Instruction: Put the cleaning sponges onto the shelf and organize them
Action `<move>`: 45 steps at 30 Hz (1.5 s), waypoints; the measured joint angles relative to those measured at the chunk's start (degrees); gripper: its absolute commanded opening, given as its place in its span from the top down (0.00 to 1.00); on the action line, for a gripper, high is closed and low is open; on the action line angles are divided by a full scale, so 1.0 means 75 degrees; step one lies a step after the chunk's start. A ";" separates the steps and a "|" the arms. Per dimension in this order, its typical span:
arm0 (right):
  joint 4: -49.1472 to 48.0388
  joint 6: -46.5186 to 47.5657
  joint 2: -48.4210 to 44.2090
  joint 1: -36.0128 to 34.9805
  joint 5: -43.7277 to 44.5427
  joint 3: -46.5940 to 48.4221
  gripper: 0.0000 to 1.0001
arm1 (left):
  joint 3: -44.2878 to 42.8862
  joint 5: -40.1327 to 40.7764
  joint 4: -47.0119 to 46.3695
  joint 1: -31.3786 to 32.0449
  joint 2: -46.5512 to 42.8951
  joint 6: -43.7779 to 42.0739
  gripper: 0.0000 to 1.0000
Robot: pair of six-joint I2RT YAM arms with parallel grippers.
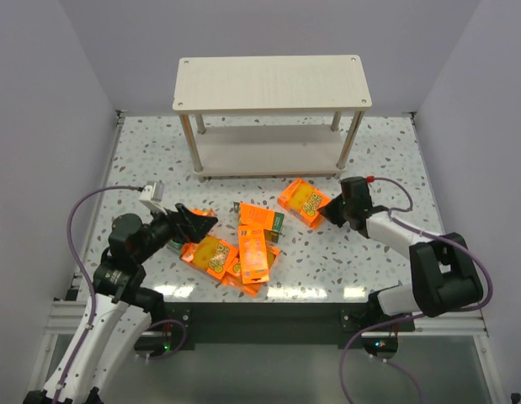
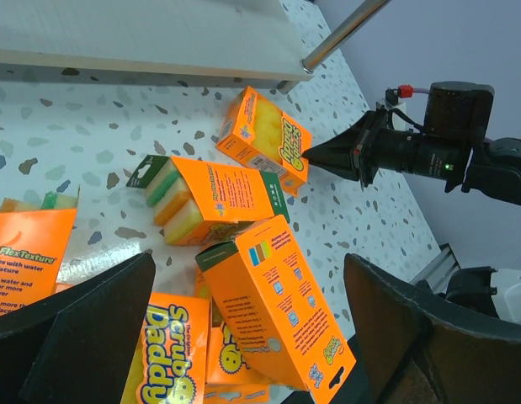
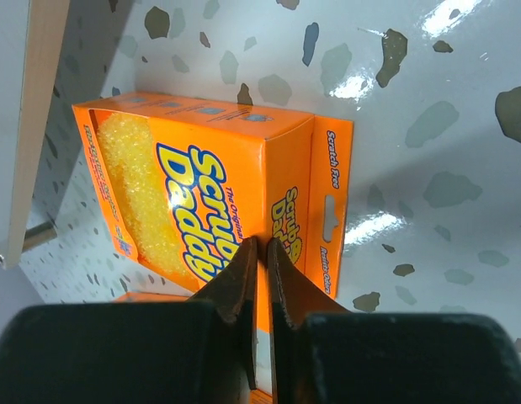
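Observation:
Several orange sponge packs lie on the table in front of the pale two-tier shelf (image 1: 268,80), whose boards are bare. One pack (image 1: 302,202) lies apart at the right. My right gripper (image 1: 325,212) is shut, its tips pressed against that pack's near edge (image 3: 201,177); I cannot tell whether it pinches any card. The other packs form a loose pile (image 1: 253,252). My left gripper (image 1: 193,223) is wide open just left of the pile. In the left wrist view an orange pack (image 2: 277,303) lies between its spread fingers, untouched, and another (image 2: 214,198) shows sponge layers edge-on.
The shelf's lower board (image 2: 142,34) and a thin front leg (image 2: 344,29) stand just behind the packs. Grey walls close in the speckled table (image 1: 369,252) on three sides. The right arm's wrist (image 2: 449,126) reaches in low from the right.

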State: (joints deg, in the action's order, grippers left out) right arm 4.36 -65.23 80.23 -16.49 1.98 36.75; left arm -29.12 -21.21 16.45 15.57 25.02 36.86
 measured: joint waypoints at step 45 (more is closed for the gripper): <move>0.0880 0.1262 -0.1402 0.0003 -0.0431 -0.0102 0.28 | 0.0000 0.0052 0.0111 0.0000 -0.0041 0.0006 0.00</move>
State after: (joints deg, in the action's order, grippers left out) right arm 10.96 -55.77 69.71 -16.47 -1.26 35.99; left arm -29.12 -20.82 17.28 15.57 24.71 36.91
